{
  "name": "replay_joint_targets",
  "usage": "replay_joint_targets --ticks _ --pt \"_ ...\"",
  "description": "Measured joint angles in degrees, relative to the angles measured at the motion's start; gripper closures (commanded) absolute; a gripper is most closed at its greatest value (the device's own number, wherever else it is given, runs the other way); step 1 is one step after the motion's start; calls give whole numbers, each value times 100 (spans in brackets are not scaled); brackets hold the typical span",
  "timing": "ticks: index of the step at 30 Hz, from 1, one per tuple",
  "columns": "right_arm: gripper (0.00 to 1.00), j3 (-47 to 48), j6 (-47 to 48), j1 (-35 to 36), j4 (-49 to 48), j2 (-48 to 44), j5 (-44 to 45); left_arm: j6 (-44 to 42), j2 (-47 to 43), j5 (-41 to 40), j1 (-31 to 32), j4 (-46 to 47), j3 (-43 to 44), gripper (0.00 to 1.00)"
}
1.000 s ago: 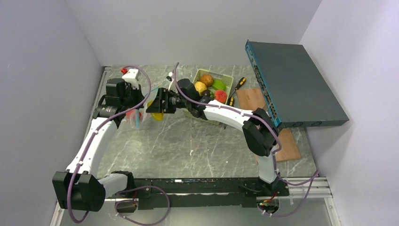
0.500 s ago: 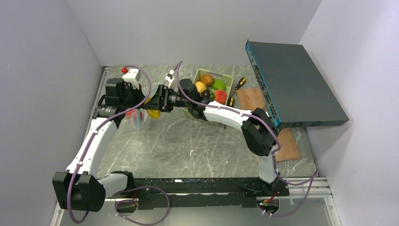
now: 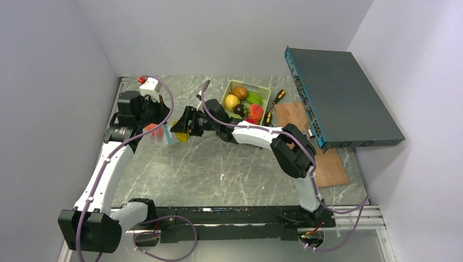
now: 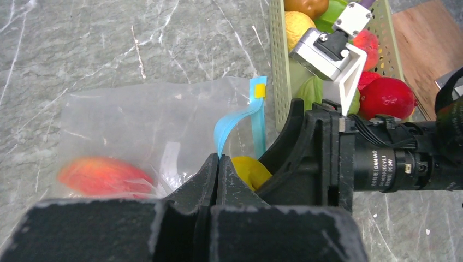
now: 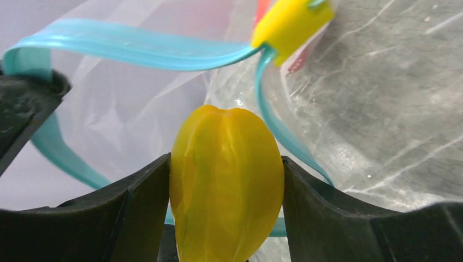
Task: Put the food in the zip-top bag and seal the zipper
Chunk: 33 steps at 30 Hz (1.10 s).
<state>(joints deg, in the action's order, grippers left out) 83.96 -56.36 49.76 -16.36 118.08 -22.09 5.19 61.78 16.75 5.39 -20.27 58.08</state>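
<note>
The clear zip-top bag (image 4: 136,120) lies on the marble table with a red fruit (image 4: 104,177) inside. My left gripper (image 4: 218,161) is shut on the upper light blue zipper strip (image 4: 235,117) and holds the mouth lifted open. My right gripper (image 5: 224,164) is shut on a yellow ridged fruit (image 5: 226,180) right at the bag's mouth, between the two zipper strips (image 5: 136,46). From above, the yellow fruit (image 3: 180,134) sits just right of the bag (image 3: 158,131). More food lies in the pale green basket (image 3: 266,93).
The basket's wall (image 4: 277,82) stands just right of the bag. A large dark teal flat box (image 3: 338,98) leans at the right over a wooden board (image 3: 330,166). Screwdrivers (image 3: 278,97) lie beside the basket. My left gripper's white camera mount sits at the back left.
My right gripper with the yellow fruit rose slightly, then came down at the bag's mouth. My left gripper has risen a little, still holding the zipper strip.
</note>
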Motion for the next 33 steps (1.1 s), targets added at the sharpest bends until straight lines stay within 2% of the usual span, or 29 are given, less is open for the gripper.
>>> replay_joint_targets --ticks 3,18,23,33 --pt "69 59 70 0 210 0 229 2 0 98 0 17 0 100" --pt "18 1631 710 0 2000 275 1036 -13 146 330 -2 155 0 100" --pt "13 1899 933 0 2481 358 1318 -4 190 398 17 151 0 100" --pt "17 1952 1451 9 2946 310 1596 -4 197 319 31 122 0 100"
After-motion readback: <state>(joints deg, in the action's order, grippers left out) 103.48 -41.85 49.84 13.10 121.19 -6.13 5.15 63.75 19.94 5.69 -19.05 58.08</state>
